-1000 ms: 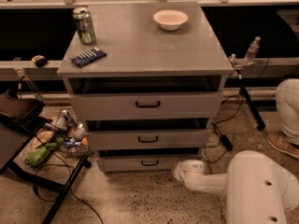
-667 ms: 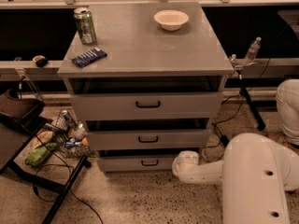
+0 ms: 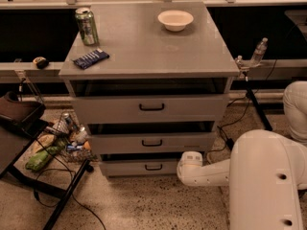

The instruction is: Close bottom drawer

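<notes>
Speckled floor w/ loose cables fills the lower frame. The grey cabinet (image 3: 148, 47) stands centre, w/ a green can (image 3: 87, 26), a blue packet (image 3: 91, 58) and a white bowl (image 3: 175, 19) on top.

The top drawer (image 3: 192, 107), middle drawer (image 3: 182, 142) and bottom drawer (image 3: 129, 167) each show a dark gap above the front panel, so all three look pulled out a bit. Your target is the lowest one, centre-bottom of the frame, w/ a small black handle (image 3: 153, 166).

What's changed over the last sec: the gripper (image 3: 188, 161) sat lower and further out on the floor, right of the drawer. It has come up and in, and is now at the right end of the bottom drawer's front, touching it or just beside it; can't tell which. The white robot body (image 3: 268, 181) also takes up more of the lower right, as the arm has come up.

The drawer front itself hasn't visibly shifted vs. the cabinet, and the gap above it is the same.

You can't tell whether the jaws are apart or together, since the rounded wrist end hides them.

My read: the approach is about done and the push hasn't started. Contact is off-centre at the right end, so watch for the drawer skewing as you press in.
</notes>
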